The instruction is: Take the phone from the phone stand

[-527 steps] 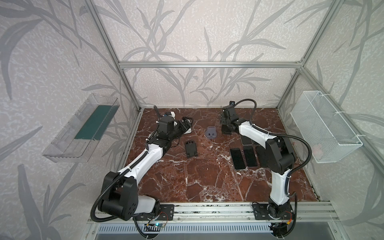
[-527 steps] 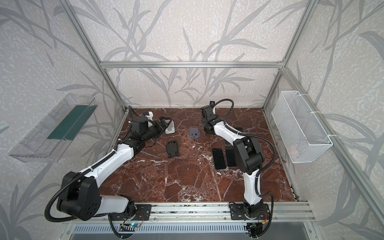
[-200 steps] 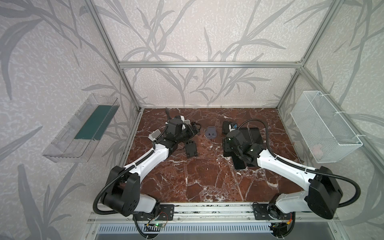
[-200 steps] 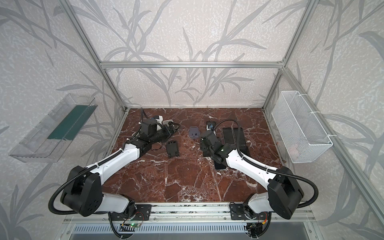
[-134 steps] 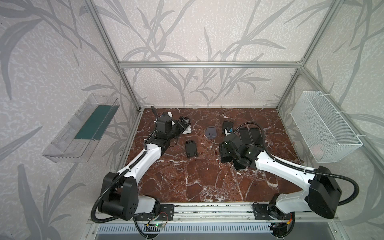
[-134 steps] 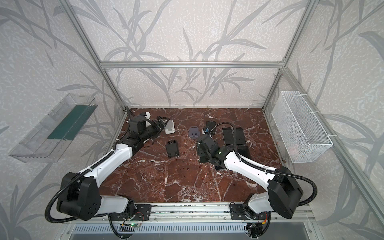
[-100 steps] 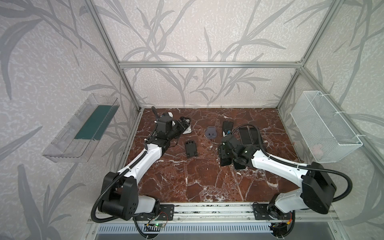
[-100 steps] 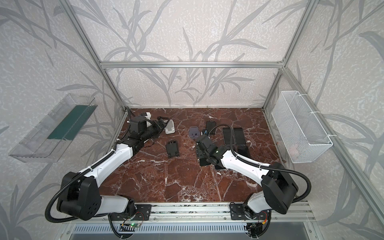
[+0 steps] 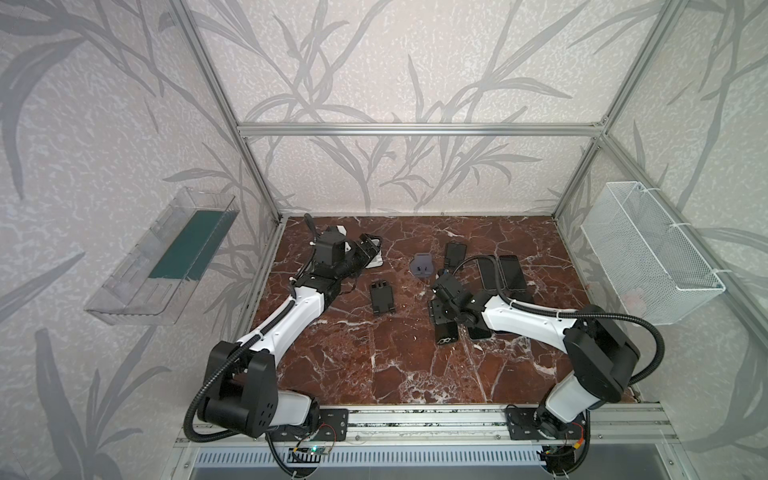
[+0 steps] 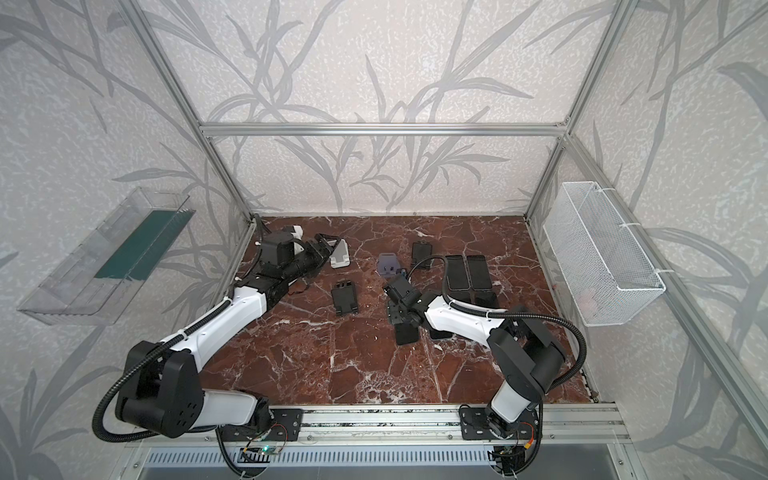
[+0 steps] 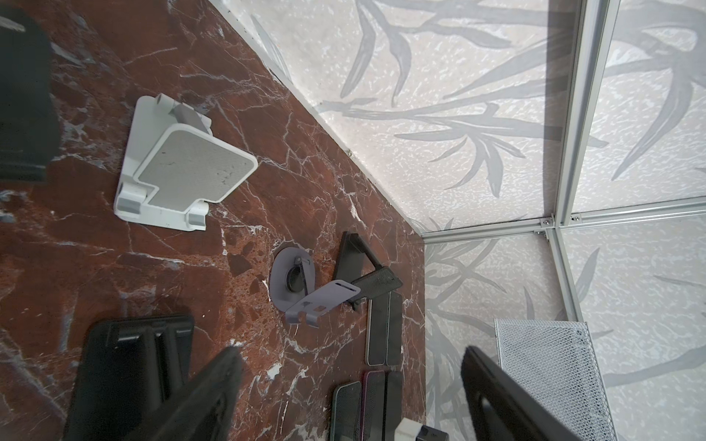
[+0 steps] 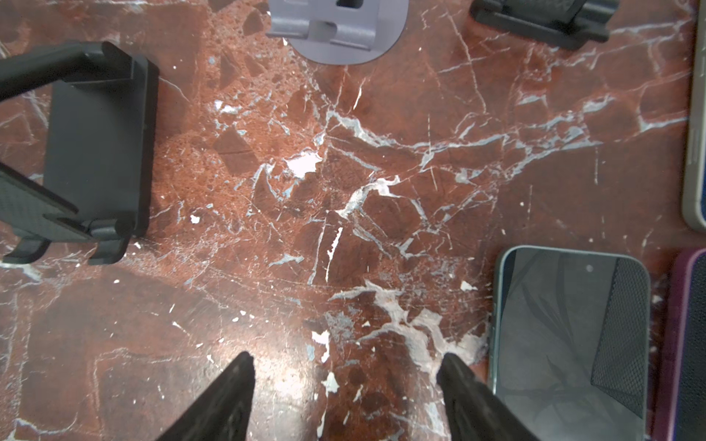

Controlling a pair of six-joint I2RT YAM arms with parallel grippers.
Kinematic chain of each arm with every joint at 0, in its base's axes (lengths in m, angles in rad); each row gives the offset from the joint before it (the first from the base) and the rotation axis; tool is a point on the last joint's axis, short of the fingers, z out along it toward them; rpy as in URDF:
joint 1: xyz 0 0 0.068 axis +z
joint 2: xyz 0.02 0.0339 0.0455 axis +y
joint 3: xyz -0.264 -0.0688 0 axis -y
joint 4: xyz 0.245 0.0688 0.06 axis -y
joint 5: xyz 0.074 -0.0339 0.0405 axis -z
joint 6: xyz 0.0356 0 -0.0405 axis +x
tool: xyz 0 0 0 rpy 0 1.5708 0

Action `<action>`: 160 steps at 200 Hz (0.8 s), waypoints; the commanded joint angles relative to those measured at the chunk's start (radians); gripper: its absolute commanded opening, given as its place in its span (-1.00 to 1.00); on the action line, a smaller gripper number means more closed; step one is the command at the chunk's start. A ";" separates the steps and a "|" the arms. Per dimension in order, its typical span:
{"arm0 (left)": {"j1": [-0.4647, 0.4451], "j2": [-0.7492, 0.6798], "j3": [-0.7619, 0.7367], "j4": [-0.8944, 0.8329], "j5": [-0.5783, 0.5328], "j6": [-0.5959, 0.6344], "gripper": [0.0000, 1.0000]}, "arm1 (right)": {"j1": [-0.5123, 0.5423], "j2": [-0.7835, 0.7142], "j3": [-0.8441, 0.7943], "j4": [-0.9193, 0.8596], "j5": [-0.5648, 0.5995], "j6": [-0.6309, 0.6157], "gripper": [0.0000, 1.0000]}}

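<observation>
Several dark phones lie flat on the marble at the right. Two (image 9: 509, 272) sit side by side at the back, and one with a greenish rim (image 12: 569, 336) lies screen up beside my right gripper. My right gripper (image 12: 345, 382) (image 9: 442, 309) holds a dark phone just above the marble. The black phone stand (image 9: 455, 252) (image 11: 359, 267) at the back shows only its tilted textured plate, with no phone on it. My left gripper (image 11: 351, 401) (image 9: 370, 245) is open and empty at the back left, next to a white stand (image 11: 183, 172).
A grey-purple stand (image 9: 423, 266) (image 12: 336, 30) stands mid-back. A folded black stand (image 9: 382, 296) (image 12: 95, 145) lies left of centre. A white wire basket (image 9: 648, 253) hangs on the right wall and a clear tray (image 9: 166, 257) on the left wall.
My right gripper has come toward the front, away from the black stand at the back. My left gripper is still beside the white stand.
</observation>
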 commanded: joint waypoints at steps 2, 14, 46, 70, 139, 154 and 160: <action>0.001 0.008 -0.005 0.032 0.023 -0.016 0.80 | -0.011 0.024 0.015 0.033 0.029 0.014 0.27; 0.001 0.009 -0.005 0.029 0.020 -0.014 0.80 | -0.014 0.035 0.016 0.040 0.026 0.015 0.27; 0.001 0.009 -0.004 0.031 0.023 -0.014 0.81 | -0.032 0.057 0.015 0.056 0.023 0.024 0.33; 0.000 0.013 -0.005 0.030 0.026 -0.015 0.80 | -0.042 0.101 0.021 0.058 0.028 0.022 0.37; 0.000 0.018 -0.004 0.037 0.030 -0.018 0.78 | -0.070 0.139 0.018 0.054 -0.036 0.040 0.39; -0.001 0.021 -0.004 0.037 0.033 -0.019 0.78 | -0.070 0.146 0.014 0.052 -0.039 0.037 0.39; 0.000 0.022 -0.004 0.039 0.035 -0.021 0.77 | -0.069 0.149 0.014 0.048 -0.040 0.035 0.38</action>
